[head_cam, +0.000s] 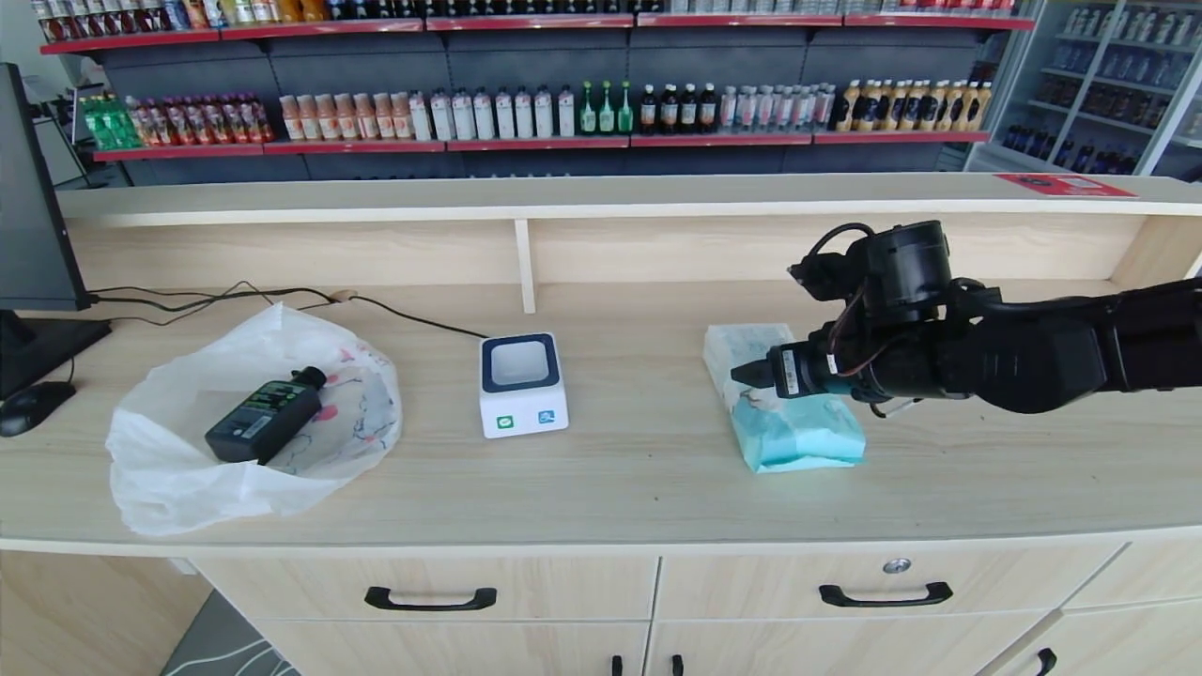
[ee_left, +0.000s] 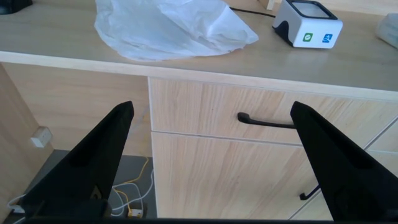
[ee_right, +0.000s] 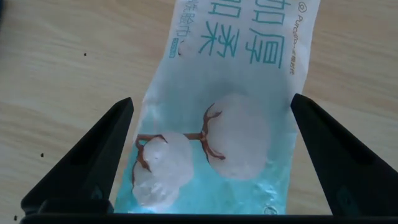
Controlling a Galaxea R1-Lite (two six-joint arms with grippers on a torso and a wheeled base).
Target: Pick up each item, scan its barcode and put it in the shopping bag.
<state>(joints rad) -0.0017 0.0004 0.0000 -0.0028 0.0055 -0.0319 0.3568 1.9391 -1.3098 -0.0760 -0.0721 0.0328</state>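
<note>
A teal and white tissue pack (head_cam: 798, 434) lies flat on the wooden counter (head_cam: 639, 469), right of the white barcode scanner (head_cam: 522, 383). My right gripper (head_cam: 747, 374) hangs just above the pack, open, with one finger on each side of the pack (ee_right: 230, 124) in the right wrist view and nothing held. At the counter's left the white shopping bag (head_cam: 178, 451) lies crumpled with a dark bottle-like item (head_cam: 266, 418) on it. My left gripper (ee_left: 211, 109) is open and empty, low in front of the drawers, with the bag (ee_left: 168, 28) and scanner (ee_left: 308, 23) above it.
A monitor (head_cam: 28, 207) and mouse (head_cam: 33, 406) occupy the far left, with cables (head_cam: 216, 299) running behind the bag. A raised ledge (head_cam: 601, 202) bounds the counter's back. Drawer handles (head_cam: 430, 599) sit below the front edge. Shelves of bottles (head_cam: 526, 113) stand behind.
</note>
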